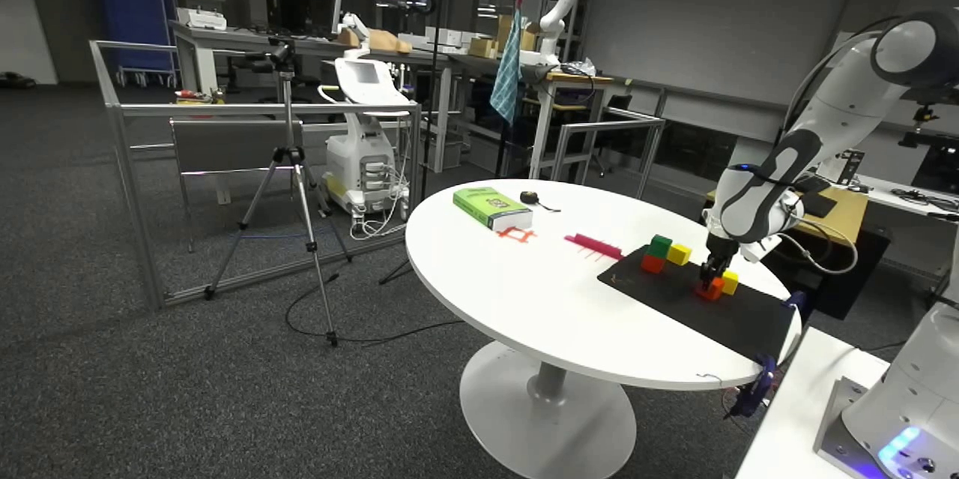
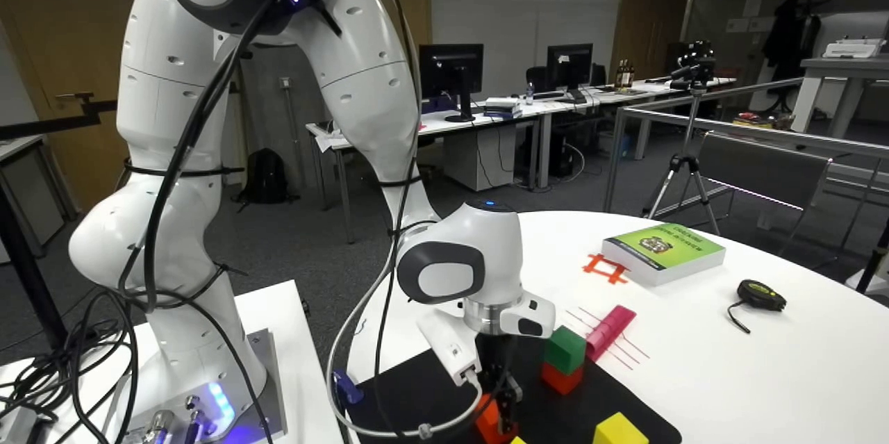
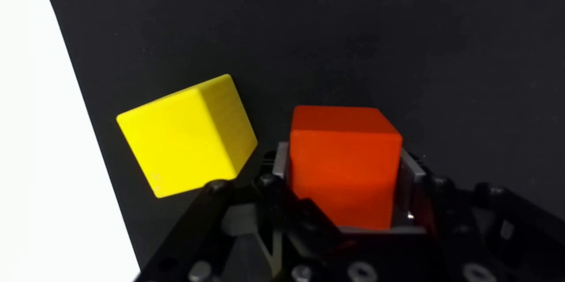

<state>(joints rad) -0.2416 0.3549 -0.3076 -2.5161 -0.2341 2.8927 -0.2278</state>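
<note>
Red cube (image 3: 346,171): between the jaws, seemingly resting on the black mat (image 3: 441,65).
Cube's feel: probably light, stiff and hard to damage; its smooth faces might slip under a weak pinch.
Cube's sides: best taken squarely across two opposite ones, where the pads (image 3: 281,160) stand.
Jaws: narrowed onto the red cube, apparently gripping it; how firmly, cannot tell.
Arm (image 2: 368,76): bent, elbow high, slanting down over the desk (image 1: 524,291), jaws pointing downward.
Yellow cube (image 3: 185,141): just beside the jaws.
</note>
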